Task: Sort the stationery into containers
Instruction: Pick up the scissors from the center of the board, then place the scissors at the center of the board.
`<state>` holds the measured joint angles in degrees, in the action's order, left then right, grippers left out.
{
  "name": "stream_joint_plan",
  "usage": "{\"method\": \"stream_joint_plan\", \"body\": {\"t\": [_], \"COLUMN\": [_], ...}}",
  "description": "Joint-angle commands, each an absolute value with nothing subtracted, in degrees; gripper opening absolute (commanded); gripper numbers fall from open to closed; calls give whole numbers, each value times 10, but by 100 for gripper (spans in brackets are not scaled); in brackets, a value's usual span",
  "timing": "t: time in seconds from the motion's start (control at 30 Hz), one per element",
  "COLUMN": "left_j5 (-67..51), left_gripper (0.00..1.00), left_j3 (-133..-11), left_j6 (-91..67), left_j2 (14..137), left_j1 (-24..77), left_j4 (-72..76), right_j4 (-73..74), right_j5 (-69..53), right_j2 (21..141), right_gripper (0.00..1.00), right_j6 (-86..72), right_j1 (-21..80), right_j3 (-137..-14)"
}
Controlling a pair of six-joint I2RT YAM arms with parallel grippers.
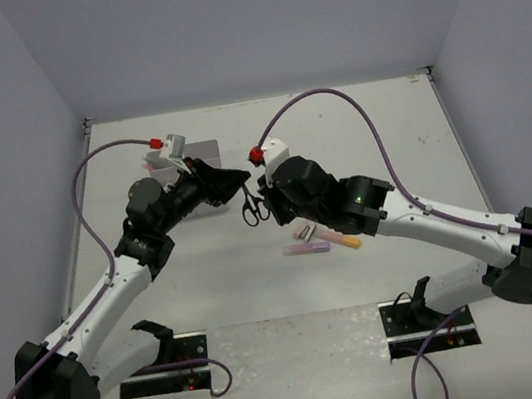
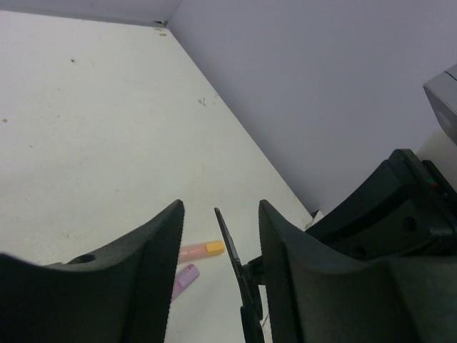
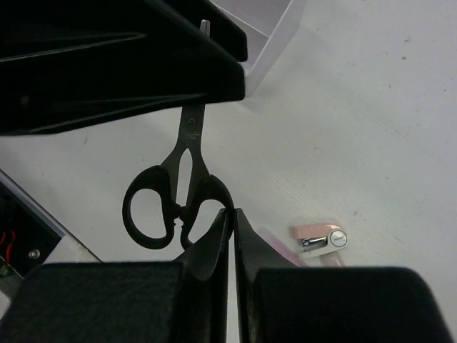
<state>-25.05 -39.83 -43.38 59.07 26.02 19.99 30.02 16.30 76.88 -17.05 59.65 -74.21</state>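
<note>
Top view: the black-handled scissors (image 1: 253, 210) are at the counter's (image 1: 388, 140) middle, between the left pincer (image 1: 241, 177) and the right pincer (image 1: 265, 198).

Left wrist: the jaws are spread wide around the blade.

Right wrist: the fingers (image 3: 214, 243) are pinched tight on one handle loop.

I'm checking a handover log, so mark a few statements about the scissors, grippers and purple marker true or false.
1. The right gripper pinches the scissors at a handle. True.
2. The left gripper is shut on the blades. False: its jaws stand open either side of them.
3. The purple marker lies in the tray. False: it lies on the table.
4. The scissors' blades are together. True.
</note>
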Motion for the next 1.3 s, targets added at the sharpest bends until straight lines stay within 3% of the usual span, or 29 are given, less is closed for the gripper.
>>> {"method": "stream_joint_plan", "body": {"t": [0.0, 0.07, 0.1, 0.13, 0.17, 0.23, 0.27, 0.3, 0.33, 0.37, 0.4, 0.43, 0.63, 0.7, 0.83, 1.0, 1.27], "left_j5": [-266, -274, -278, -278, -283, -293, -289, -283, -272, -258, -247, -229, -117, -127, -319, -470, -534], "left_gripper": [36, 28, 16, 15, 4, 0, 0, 0, 0, 0, 0, 0, 0, 0, 0, 0, 0], "left_j3": [-430, -430, -428, -428, -429, -431, -434, -437, -445, -458, -474, -496, -595, -595, -568, -568, -565], "left_j6": [-422, -424, -424, -423, -422, -417, -409, -400, -384, -362, -337, -315, -99, -38, 16, 116, 261], "left_j2": [605, 603, 601, 601, 599, 595, 592, 589, 587, 585, 584, 587, 644, 668, 716, 781, 859], "left_j1": [263, 263, 263, 263, 263, 263, 263, 264, 264, 264, 263, 263, 256, 229, 129, 83, 70], "left_j4": [211, 213, 213, 212, 209, 207, 199, 189, 172, 149, 122, 104, 16, 30, 150, 224, 221], "right_j4": [294, 290, 287, 286, 286, 284, 282, 280, 273, 263, 252, 251, 260, 260, 270, 307, 336], "right_j5": [192, 194, 196, 196, 202, 207, 208, 208, 212, 220, 236, 251, 330, 334, 333, 316, 313], "right_j2": [763, 761, 758, 757, 756, 755, 754, 752, 748, 740, 729, 720, 621, 563, 476, 382, 327], "right_gripper": [0, 0, 0, 0, 0, 0, 7, 15, 38, 70, 95, 99, 99, 99, 99, 99, 99], "right_j6": [-175, -174, -175, -175, -174, -172, -171, -169, -171, -174, -176, -182, -214, -220, -221, -224, -219], "right_j1": [611, 612, 612, 612, 612, 612, 611, 611, 611, 611, 611, 611, 600, 592, 583, 583, 583], "right_j3": [-771, -767, -766, -766, -765, -765, -762, -758, -749, -734, -717, -706, -624, -589, -548, -522, -500]}}
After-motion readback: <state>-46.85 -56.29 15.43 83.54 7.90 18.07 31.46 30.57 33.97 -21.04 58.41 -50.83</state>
